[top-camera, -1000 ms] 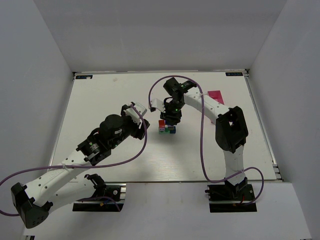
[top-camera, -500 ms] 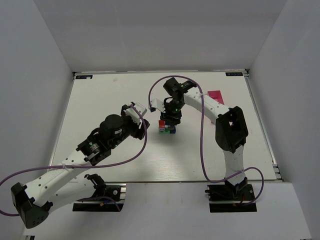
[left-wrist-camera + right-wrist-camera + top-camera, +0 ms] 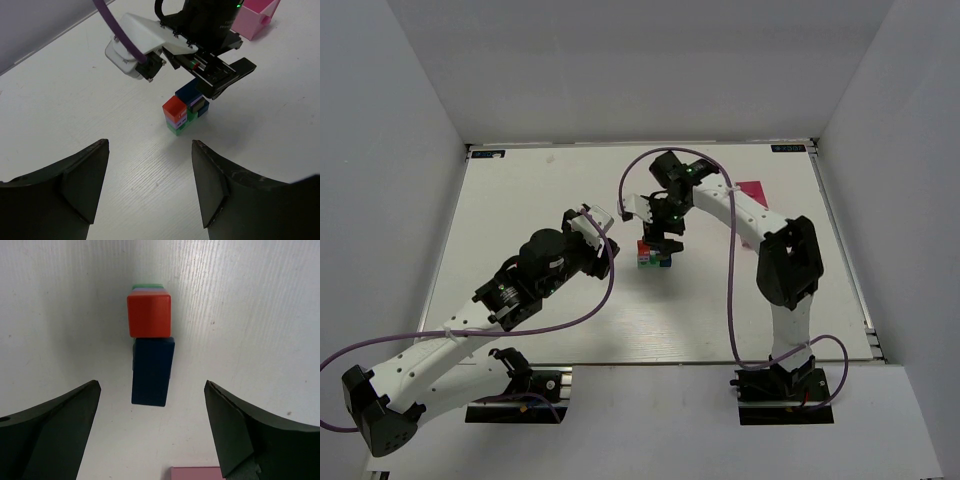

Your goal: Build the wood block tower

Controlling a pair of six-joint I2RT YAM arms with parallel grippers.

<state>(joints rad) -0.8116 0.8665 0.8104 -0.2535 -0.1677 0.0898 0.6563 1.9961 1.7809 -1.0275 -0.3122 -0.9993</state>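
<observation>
The wood block tower (image 3: 654, 256) stands mid-table as a small stack. In the right wrist view a red cube (image 3: 149, 315) tops a column with green (image 3: 148, 287) showing beneath it, and a dark blue block (image 3: 153, 371) lies beside it on top of other blocks. My right gripper (image 3: 151, 390) hovers directly above, open wide, its fingers well clear of the blue block on both sides. The left wrist view shows the tower (image 3: 181, 112) with the right gripper (image 3: 220, 82) over it. My left gripper (image 3: 150, 150) is open and empty, a short way to the tower's left.
A pink rectangular box (image 3: 752, 192) sits at the back right, behind the right arm; its edge shows in the right wrist view (image 3: 197, 473). White walls enclose the table (image 3: 520, 200) on three sides.
The right gripper's jaws have spread wide apart over the tower, leaving the blue block resting on the stack. The left arm has not moved.
</observation>
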